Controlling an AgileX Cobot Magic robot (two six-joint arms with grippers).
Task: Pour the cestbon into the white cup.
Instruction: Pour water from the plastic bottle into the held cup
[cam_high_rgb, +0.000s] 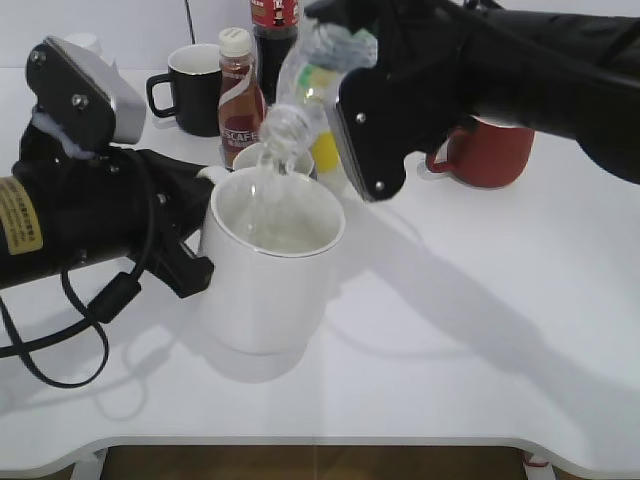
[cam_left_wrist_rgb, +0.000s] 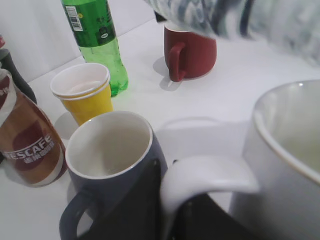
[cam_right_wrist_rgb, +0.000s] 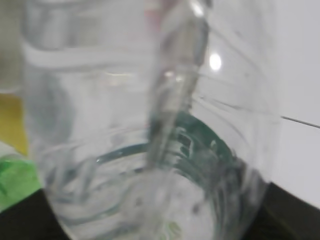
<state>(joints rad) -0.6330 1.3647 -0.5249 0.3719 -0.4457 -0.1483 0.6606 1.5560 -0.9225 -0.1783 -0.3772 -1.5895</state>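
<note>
Water is going from the cestbon (cam_high_rgb: 300, 95) into the white cup (cam_high_rgb: 268, 270) right now. The bottle is tipped over, with its open mouth pointing down at about 7 o'clock, just above the cup's rim. The right claw (cam_high_rgb: 345, 110) is pinching the bottle around its body; in the right wrist view the clear bottle fills almost the whole picture, and the dark claw itself shows only at the bottom corners.

The white cup is held up above the table (cam_high_rgb: 480, 330), near the front and a bit left of the middle. The left claw (cam_high_rgb: 195, 215) is at the cup's 9 o'clock side, by the handle (cam_left_wrist_rgb: 210, 175). It is gripping the handle to keep the cup steady, and it is pressed together.

Behind the cup, at about 12 o'clock, stand a Nescafe bottle (cam_high_rgb: 240, 95) and a yellow paper cup (cam_left_wrist_rgb: 85, 92). A dark mug (cam_high_rgb: 195, 88) is at 11 o'clock and a red mug (cam_high_rgb: 490, 150) is at 2 o'clock.

To pour well, I think the right arm should keep the bottle mouth over the middle of the cup and tip slowly, so the water does not splash out. The left arm should hold the cup very still. The bottle should be tipped back up before the cup gets too full.
</note>
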